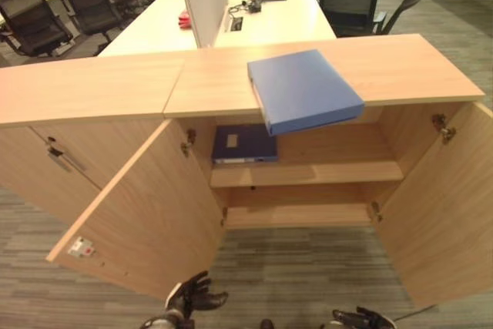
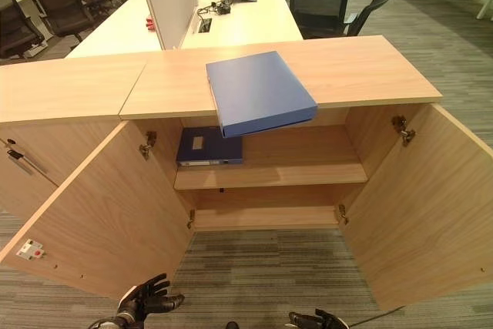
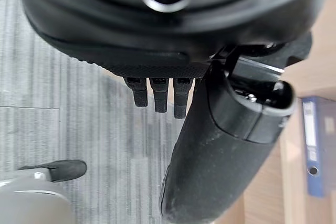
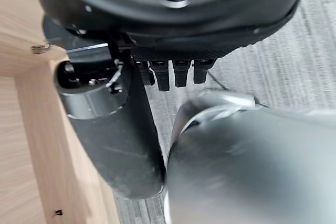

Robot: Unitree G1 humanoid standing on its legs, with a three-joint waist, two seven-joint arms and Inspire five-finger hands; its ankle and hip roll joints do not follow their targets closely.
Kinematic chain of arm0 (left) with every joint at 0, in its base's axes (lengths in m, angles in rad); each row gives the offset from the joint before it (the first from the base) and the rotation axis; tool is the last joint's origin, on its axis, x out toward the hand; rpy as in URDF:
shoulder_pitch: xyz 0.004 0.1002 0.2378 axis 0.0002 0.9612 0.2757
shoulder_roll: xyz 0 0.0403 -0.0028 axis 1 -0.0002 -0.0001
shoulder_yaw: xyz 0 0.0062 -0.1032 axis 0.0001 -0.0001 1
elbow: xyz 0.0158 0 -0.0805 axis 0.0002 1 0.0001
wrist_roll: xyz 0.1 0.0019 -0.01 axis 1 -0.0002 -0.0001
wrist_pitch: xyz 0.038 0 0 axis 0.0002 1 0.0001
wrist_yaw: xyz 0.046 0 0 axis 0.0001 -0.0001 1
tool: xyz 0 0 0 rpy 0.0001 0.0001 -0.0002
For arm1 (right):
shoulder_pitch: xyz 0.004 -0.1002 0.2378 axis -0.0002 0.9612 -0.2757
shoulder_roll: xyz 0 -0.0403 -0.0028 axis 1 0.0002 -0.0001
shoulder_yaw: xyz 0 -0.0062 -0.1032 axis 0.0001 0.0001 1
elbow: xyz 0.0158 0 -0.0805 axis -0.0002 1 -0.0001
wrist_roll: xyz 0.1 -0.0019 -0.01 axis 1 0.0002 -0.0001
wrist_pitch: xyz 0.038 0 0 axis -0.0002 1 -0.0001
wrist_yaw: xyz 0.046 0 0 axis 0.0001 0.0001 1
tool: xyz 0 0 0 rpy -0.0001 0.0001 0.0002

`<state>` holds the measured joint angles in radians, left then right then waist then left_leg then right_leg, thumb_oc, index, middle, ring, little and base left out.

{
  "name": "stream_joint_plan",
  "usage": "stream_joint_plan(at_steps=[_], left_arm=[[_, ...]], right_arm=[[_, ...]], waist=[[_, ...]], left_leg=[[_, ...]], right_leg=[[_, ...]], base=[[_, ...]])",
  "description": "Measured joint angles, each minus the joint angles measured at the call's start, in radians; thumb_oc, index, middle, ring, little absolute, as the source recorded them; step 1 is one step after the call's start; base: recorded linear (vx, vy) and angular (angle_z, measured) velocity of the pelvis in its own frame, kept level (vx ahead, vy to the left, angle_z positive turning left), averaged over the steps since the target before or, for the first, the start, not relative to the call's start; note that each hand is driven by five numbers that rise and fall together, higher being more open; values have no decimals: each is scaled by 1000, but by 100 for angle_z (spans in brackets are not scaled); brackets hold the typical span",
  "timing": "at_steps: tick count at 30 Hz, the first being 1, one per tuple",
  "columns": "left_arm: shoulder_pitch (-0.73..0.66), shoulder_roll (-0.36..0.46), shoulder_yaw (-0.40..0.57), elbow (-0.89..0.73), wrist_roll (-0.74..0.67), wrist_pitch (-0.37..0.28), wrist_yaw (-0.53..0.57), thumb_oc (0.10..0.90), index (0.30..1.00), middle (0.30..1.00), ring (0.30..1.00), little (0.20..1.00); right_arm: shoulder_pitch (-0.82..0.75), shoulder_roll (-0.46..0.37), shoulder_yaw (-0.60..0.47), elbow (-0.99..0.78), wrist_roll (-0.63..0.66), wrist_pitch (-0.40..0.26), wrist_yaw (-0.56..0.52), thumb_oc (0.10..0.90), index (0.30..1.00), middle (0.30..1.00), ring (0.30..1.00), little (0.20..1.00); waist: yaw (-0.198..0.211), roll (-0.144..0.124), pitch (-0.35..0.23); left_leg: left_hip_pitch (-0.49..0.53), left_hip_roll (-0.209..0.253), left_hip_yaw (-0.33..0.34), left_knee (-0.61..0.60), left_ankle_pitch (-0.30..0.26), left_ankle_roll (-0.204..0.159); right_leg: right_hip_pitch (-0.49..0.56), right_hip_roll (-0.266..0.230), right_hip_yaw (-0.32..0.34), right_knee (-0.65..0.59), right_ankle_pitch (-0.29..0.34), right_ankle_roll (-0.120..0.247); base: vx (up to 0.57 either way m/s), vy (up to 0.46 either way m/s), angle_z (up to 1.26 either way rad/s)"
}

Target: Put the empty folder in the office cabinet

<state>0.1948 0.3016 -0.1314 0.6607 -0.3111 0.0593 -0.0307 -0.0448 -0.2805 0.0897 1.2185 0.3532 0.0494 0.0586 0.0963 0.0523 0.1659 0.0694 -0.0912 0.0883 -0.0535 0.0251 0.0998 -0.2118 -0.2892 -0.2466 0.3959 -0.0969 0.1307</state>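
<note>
Folders number two: one blue folder (image 1: 303, 90) overhangs the cabinet (image 1: 92, 86) top; one dark folder (image 1: 243, 144) with an unreadable label lies shelved at the left. Left robot hand (image 1: 191, 296) and right robot hand (image 1: 362, 318) hang open, empty.

Count's coming in: 2 folders on show, 1 blue folder (image 1: 303, 90) lying on the cabinet top (image 1: 400, 67), its near edge hanging over the front, and 1 darker folder (image 1: 243, 144) lying on the upper shelf (image 1: 331, 171). That cabinet has 2 doors swung open, the left door (image 1: 146, 213) and the right door (image 1: 447, 206), and 2 shelves inside, with the lower shelf (image 1: 300, 216) beneath. 2 robot hands low over the carpet, left hand (image 1: 191, 296) and right hand (image 1: 362, 318). Behind, 1 long desk (image 1: 285, 21), and several black office chairs around it.
</note>
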Motion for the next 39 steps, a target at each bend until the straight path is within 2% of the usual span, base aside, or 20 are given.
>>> stream_joint_plan(at_steps=[3, 5, 7, 8, 11, 13, 14, 15, 17, 18, 19, 20, 21, 22, 26, 27, 29, 32, 34, 39], left_arm=[[-19, 0, 2, 31, 1, 8, 3, 800, 900, 900, 900, 900], [-21, -5, 1, 51, 1, 7, 3, 800, 900, 900, 900, 900], [-27, -11, 4, 54, 1, -3, 3, 800, 900, 900, 900, 900], [-21, -21, 1, 44, 0, -3, 4, 800, 900, 900, 900, 900], [-4, -8, 0, 39, -10, 0, 13, 800, 900, 900, 900, 900], [9, -8, -2, 36, -41, 1, 21, 800, 900, 900, 900, 900], [9, -7, -3, 37, -41, 2, 22, 800, 900, 900, 900, 900], [8, -9, -3, 39, -42, 4, 23, 800, 900, 900, 900, 900], [-1, -5, -23, 41, -46, 6, 21, 800, 900, 900, 900, 900], [-26, -2, -30, 37, -51, 6, 22, 800, 900, 900, 900, 900], [-33, -5, -30, 34, -66, 6, 24, 800, 900, 900, 900, 900], [-42, -7, -31, 34, -76, 6, 24, 800, 900, 900, 900, 900], [-48, -12, -33, 30, -77, 5, 22, 800, 900, 900, 900, 900], [-60, -15, -33, 29, -77, 5, 22, 800, 900, 900, 900, 900], [-93, -19, -34, 30, -76, 2, 21, 800, 900, 900, 900, 900], [-93, -18, -31, 47, -76, 3, 21, 800, 900, 900, 900, 900], [-74, -17, -28, 47, -75, 13, 24, 800, 900, 900, 900, 900], [-20, -21, -29, 44, -75, 21, 19, 800, 900, 900, 900, 900], [-20, -28, -26, 37, -74, 21, 20, 800, 900, 900, 900, 900], [-4, -16, 11, -81, -77, 17, 23, 800, 900, 900, 900, 900]], right_arm=[[-11, 13, 7, -19, 9, 0, 6, 800, 900, 900, 900, 900], [-14, 44, -18, -19, 23, -2, 6, 800, 900, 900, 900, 900], [-15, 64, -33, 6, 22, -1, 1, 800, 900, 900, 900, 900], [-32, 57, -34, 30, 22, 0, 2, 800, 900, 900, 900, 900], [-34, 55, -31, 33, 21, -2, 2, 800, 900, 900, 900, 900], [-33, 39, -26, 31, 22, 1, 1, 800, 900, 900, 900, 900], [-34, 32, -26, 32, 22, 1, -2, 800, 900, 900, 900, 900], [-31, 28, -26, 31, 22, -1, -7, 800, 900, 900, 900, 900], [-35, 14, -27, 30, 23, -1, -13, 800, 900, 900, 900, 900], [-33, 11, -26, 35, 23, 6, -16, 800, 900, 900, 900, 900], [-31, 10, -26, 34, 27, 6, -16, 800, 900, 900, 900, 900], [-24, 8, -25, 33, 33, 4, -17, 800, 900, 900, 900, 900], [-25, 5, -23, 27, 43, 3, -23, 800, 900, 900, 900, 900], [-20, 2, -23, 20, 43, 2, -28, 800, 900, 900, 900, 900], [-14, -2, -21, 7, 43, 6, -34, 800, 900, 900, 900, 900], [-12, -1, -16, 6, 43, 11, -33, 800, 900, 900, 900, 900], [-17, 2, -11, 3, 43, 8, -33, 800, 900, 900, 900, 900], [18, 0, -3, -35, 43, -6, -31, 800, 900, 900, 900, 900], [40, -4, -2, -37, 43, -7, -35, 800, 900, 900, 900, 900], [82, 27, -22, -29, 43, 0, -36, 800, 900, 900, 900, 900]], waist=[[-29, -13, 18], [-63, -33, 34], [-63, -64, 35], [-64, -60, 35], [-67, -76, 29], [-63, -59, 22], [-62, -65, 26], [-65, -77, 29], [-66, -86, 36], [-56, -112, 47], [-47, -112, 49], [-41, -113, 50], [-40, -108, 53], [-42, -104, 59], [-38, -93, 85], [-26, -72, 88], [-6, -49, 94], [-24, -38, 86], [-42, -20, 71], [-38, -58, 42]], left_leg=[[-48, 20, -22, 13, 7, -4], [-48, 16, -58, 18, 2, -17], [-18, -2, -93, -6, 2, -18], [-7, 21, -114, -16, -3, -27], [9, 92, -156, -16, -51, -84], [-24, 160, -145, 66, -50, -106], [-40, 175, -145, 107, -64, -142], [-54, 177, -143, 141, -64, -149], [-95, 179, -143, 223, -50, -182], [-177, 173, -139, 375, -28, -215], [-207, 181, -136, 437, -15, -222], [-223, 188, -118, 478, -5, -220], [-227, 196, -106, 492, -21, -211], [-227, 194, -87, 464, -44, -203], [-221, 120, -58, 177, -37, -205], [-205, 128, -30, 33, 11, -209], [-188, 152, -39, 33, 30, -195], [-120, 154, -30, 79, 31, -184], [-99, 154, -22, 68, 17, -144], [-57, 110, -15, -12, 51, -101]], right_leg=[[-50, 51, 22, -239, 67, 37], [-19, 69, 32, -382, 140, 42], [15, 39, -21, -380, 149, 32], [8, 39, -37, -324, 181, 19], [16, 91, -56, -272, 159, 13], [39, 146, -85, -285, 148, -25], [41, 158, -100, -283, 146, -61], [42, 163, -111, -281, 142, -89], [47, 177, -125, -284, 132, -104], [60, 175, -124, -308, 131, -105], [83, 181, -124, -334, 131, -105], [95, 187, -125, -348, 135, -111], [104, 191, -121, -345, 130, -140], [106, 192, -115, -351, 128, -143], [121, 195, -71, -408, 141, -137], [138, 216, -59, -440, 144, -129], [163, 247, -52, -453, 147, -130], [187, 254, -68, -442, 161, -150], [175, 254, -63, -412, 162, -151], [195, 222, -62, -453, 194, -110]], base=[[291, -156, 8], [320, -160, 56], [284, -181, 77], [348, -249, 80], [331, -318, 72], [152, -184, 38], [111, -133, 10], [153, -197, 6], [149, -202, 8], [125, -142, -3], [137, -98, -19], [173, -21, -22], [169, -20, -12], [180, 14, -2], [154, 74, 6], [132, 50, -36], [108, 63, -75], [65, 59, -53], [45, 40, -10], [35, 26, 4]])
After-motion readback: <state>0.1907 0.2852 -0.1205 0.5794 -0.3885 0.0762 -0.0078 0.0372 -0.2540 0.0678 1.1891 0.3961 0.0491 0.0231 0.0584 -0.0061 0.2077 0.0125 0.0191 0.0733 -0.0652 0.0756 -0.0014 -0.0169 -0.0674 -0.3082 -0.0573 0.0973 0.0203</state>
